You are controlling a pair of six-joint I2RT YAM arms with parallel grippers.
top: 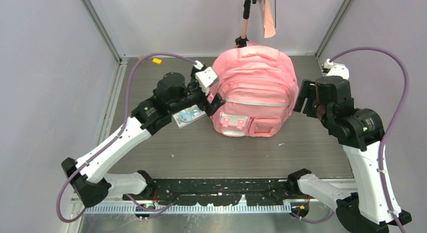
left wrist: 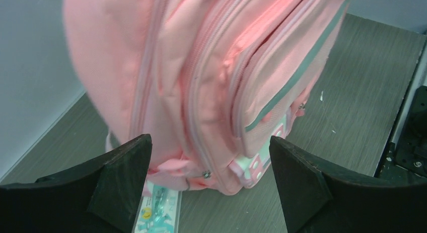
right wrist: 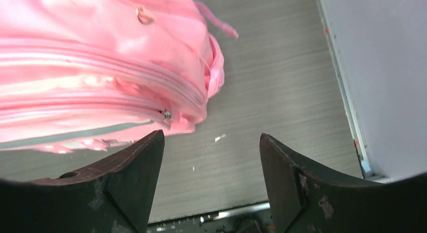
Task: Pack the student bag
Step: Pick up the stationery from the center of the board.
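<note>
Standing upright mid-desk [top: 312, 157], large bright pink fabric student bag [top: 254, 89], zips closed, flanked by left end effector [left wrist: 209, 160] and right end effector [right wrist: 211, 157], both spread wide, gripping nothing. Lying just beside bag's left base under left arm, small clear packet with blue print [top: 187, 114].

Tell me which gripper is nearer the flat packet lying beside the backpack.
Left. The left gripper hangs right over the packet at the student bag's left side; the right gripper is across the bag, by its other side.
</note>
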